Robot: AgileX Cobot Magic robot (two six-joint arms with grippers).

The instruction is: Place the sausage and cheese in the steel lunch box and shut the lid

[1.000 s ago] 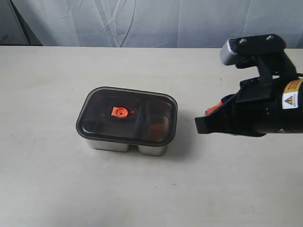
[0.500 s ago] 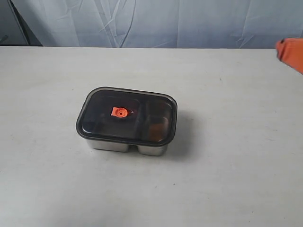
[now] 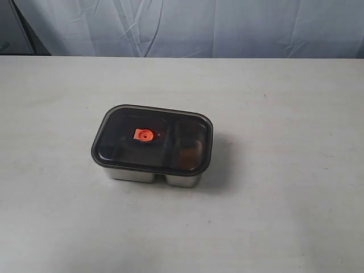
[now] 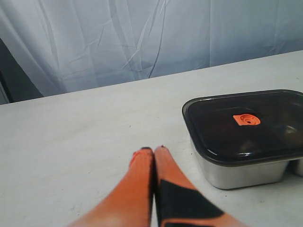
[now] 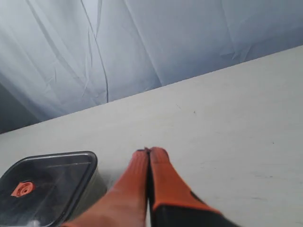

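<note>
lid sitting on lunch box; left gripper, lying nearer it, and right gripper both pressing closed, holding nothing

A pale table stands before a wrinkled grey-blue curtain.

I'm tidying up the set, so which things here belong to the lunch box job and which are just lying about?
Job: steel lunch box; lid, seated on it; left pincer and right pincer, both shut, empty.
Not part of it: table; grey curtain behind.
</note>
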